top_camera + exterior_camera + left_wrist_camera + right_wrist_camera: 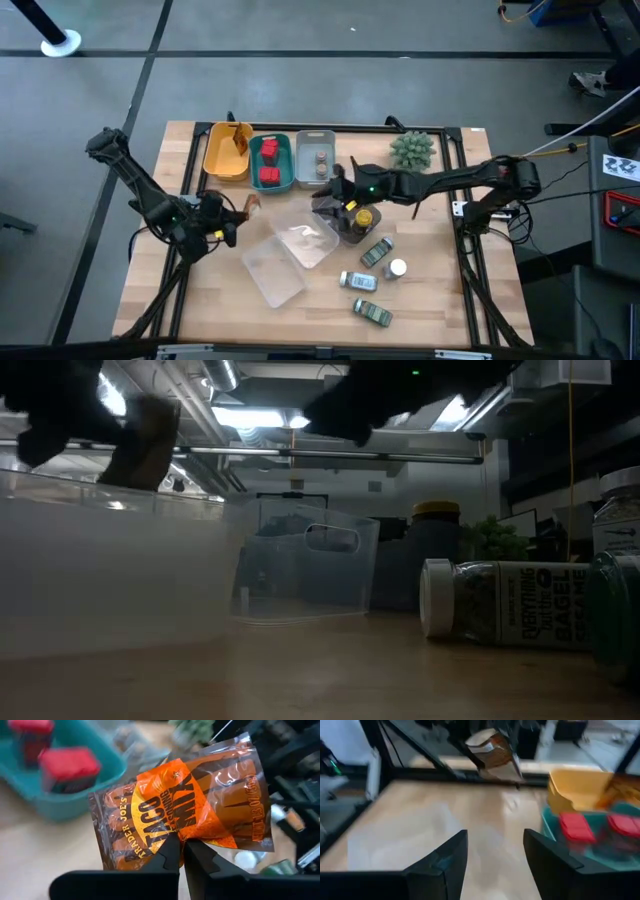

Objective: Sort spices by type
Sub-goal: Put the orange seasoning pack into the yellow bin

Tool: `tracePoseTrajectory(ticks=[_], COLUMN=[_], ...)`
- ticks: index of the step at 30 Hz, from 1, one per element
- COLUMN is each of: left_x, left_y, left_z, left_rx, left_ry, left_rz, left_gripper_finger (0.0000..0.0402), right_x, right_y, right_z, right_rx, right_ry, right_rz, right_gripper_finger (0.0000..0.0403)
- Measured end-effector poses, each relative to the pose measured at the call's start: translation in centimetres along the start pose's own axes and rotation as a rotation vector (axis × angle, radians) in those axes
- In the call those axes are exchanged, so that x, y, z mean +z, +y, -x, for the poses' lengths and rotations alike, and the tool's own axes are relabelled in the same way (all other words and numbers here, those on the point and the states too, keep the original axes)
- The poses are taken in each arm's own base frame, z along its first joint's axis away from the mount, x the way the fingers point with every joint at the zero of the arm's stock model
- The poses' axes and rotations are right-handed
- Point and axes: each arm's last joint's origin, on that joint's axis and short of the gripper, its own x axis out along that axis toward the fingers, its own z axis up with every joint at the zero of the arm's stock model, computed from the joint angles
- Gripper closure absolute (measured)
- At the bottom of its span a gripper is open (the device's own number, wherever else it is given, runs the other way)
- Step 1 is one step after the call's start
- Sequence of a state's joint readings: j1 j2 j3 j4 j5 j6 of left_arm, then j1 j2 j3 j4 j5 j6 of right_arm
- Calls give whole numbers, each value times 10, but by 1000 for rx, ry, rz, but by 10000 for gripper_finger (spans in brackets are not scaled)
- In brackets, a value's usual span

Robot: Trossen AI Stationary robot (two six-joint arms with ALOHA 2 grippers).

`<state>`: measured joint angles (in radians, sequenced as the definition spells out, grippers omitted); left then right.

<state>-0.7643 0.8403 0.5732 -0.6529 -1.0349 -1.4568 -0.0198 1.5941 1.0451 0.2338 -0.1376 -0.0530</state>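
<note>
**Orange taco seasoning packet clamped in the left gripper**

Wooden table [420, 300] carries everything, with both dark arms reaching in from either side. Two clear trays [290, 255] lie near its middle, one partly over the other. Along the far edge stand three bins side by side: a yellow bin [222, 160] with an orange packet in it, a teal bin [271, 162] holding red-lidded containers [269, 150], and a grey bin [318, 160] with tiny brown jars [321, 157]. A spiky green plant [413, 150] sits to the right of them.

The left gripper [181, 851] hovers over the table's left part, just beside the trays, its fingers pinched together on the lower edge of a crinkly orange taco seasoning packet [190, 805]. The right gripper [492, 850] hangs near the grey bin, fingers spread apart and holding nothing.

A yellow-lidded jar [362, 217] stands just right of the trays. Green-labelled jars [376, 251] lie on their sides nearer the front edge, with a white-capped bottle [397, 268] among them.
</note>
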Motion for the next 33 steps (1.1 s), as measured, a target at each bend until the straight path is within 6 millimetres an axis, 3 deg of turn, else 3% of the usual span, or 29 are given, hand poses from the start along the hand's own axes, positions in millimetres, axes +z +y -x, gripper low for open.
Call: tracePoseTrajectory(ticks=[7, 15, 27, 33], left_x=[14, 29, 37, 39], left_y=[-30, -59, -86, -90], left_z=[1, -3, -15, -19], left_rx=[-139, -283, -611, -698], left_ry=[-149, -248, -284, -291], left_rz=[-116, -241, -292, -288], left_gripper_finger=[401, 401, 401, 401], right_x=[-2, -2, 19, 26], right_y=[-2, -2, 2, 1], right_z=[-30, -49, -53, -54], right_rx=[51, 167, 335, 317], right_ry=[-228, -351, -446, -463], right_rz=[-6, 6, 121, 122], right_gripper_finger=[210, 210, 210, 210])
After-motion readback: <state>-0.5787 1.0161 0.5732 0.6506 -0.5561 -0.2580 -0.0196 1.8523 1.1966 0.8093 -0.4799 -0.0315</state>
